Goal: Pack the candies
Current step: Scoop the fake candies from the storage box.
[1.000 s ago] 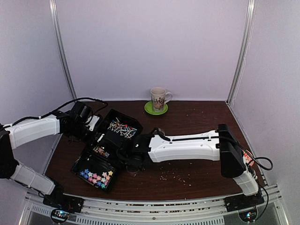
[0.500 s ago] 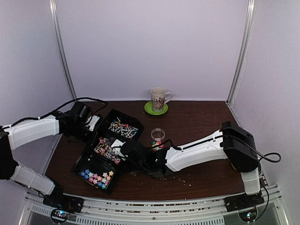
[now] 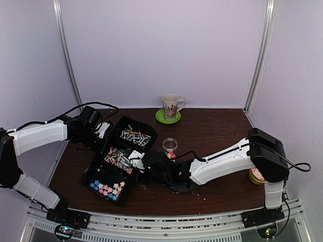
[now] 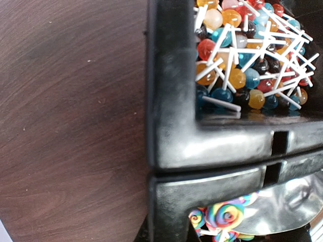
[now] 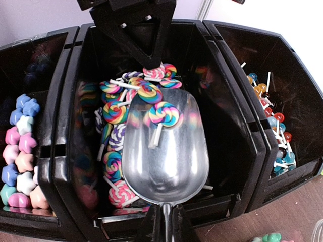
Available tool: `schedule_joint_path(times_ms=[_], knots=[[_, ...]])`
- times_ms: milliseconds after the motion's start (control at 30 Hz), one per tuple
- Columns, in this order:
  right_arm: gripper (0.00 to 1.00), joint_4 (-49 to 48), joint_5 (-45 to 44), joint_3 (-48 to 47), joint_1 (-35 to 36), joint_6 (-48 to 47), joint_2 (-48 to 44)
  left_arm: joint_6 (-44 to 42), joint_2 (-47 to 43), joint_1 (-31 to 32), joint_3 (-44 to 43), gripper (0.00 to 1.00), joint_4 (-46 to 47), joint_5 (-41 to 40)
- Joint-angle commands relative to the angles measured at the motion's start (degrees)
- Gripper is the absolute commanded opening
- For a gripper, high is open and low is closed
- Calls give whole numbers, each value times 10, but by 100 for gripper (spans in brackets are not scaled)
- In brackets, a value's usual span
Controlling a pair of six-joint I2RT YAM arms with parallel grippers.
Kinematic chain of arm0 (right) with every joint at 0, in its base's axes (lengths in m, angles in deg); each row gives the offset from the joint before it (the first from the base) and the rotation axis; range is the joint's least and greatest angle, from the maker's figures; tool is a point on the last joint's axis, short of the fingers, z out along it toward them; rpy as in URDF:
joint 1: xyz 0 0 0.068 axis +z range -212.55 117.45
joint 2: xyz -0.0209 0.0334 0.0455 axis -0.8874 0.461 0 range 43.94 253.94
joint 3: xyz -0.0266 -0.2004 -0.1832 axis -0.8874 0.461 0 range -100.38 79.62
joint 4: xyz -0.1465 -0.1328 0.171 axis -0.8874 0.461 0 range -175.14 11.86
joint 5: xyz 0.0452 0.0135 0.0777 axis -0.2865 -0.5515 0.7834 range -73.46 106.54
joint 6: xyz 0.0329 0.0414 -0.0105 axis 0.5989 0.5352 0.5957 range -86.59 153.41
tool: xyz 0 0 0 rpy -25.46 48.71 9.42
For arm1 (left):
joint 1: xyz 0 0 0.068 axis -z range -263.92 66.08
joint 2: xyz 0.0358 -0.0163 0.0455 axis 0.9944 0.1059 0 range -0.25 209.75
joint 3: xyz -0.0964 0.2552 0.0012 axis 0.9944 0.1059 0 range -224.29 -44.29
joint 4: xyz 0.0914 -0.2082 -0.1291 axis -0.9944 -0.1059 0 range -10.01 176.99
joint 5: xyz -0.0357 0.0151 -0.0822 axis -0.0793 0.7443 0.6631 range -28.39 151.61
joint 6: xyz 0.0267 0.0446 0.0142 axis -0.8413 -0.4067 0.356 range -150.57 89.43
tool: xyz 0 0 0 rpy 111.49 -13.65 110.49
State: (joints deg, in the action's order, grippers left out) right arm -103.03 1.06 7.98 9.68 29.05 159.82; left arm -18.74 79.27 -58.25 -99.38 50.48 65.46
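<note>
Three black bins (image 3: 147, 132) stand in a row at the left. The candies fill them: ball lollipops (image 4: 237, 55) in the far one, rainbow swirl lollipops (image 5: 118, 112) in the middle one, pastel stars (image 3: 106, 187) in the near one. My right gripper (image 5: 164, 228) is shut on the handle of a metal scoop (image 5: 166, 161). The scoop lies in the middle bin with one swirl lollipop (image 5: 164, 115) on it. My left gripper (image 3: 99, 132) is clamped on that bin's far wall; its own fingers are hidden in the left wrist view.
A small clear jar (image 3: 170, 145) with a few sweets stands just right of the bins. A mug on a green saucer (image 3: 171, 107) is at the back. A round orange tin (image 3: 256, 175) sits behind my right arm. Pale crumbs (image 3: 199, 192) dot the table.
My right arm has drawn back to the right, uncovering the small jar. The scoop now lies in the middle bin. The left arm has barely moved.
</note>
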Motion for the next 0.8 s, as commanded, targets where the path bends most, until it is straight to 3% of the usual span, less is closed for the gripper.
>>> schedule_joint_path(times_ms=[0, 767], knots=[[0, 29, -26, 4, -2, -5, -21, 20, -11, -7, -42, 0, 55, 9], [0, -91, -36, 126, -2, -3, -138, 20, 8, -6, -53, 0, 32, -23]])
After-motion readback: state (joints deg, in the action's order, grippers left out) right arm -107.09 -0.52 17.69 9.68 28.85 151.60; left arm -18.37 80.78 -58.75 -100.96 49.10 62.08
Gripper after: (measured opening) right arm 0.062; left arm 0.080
